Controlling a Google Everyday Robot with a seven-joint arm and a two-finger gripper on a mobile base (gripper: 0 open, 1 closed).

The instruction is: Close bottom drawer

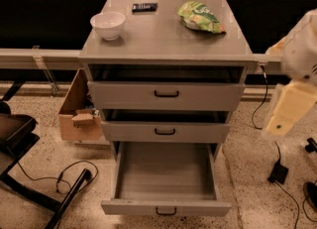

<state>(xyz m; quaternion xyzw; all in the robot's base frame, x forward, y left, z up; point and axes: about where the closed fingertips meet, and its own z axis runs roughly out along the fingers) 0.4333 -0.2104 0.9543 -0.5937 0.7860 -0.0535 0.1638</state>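
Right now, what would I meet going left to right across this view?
Cardboard box → bowl → black bar → green bag → gripper, far right beside the cabinet, clear of the open bottom drawer.

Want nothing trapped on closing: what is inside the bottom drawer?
The bottom drawer shows only bare grey floor; its rear under the middle drawer is hidden. The gripper hangs right of the cabinet.
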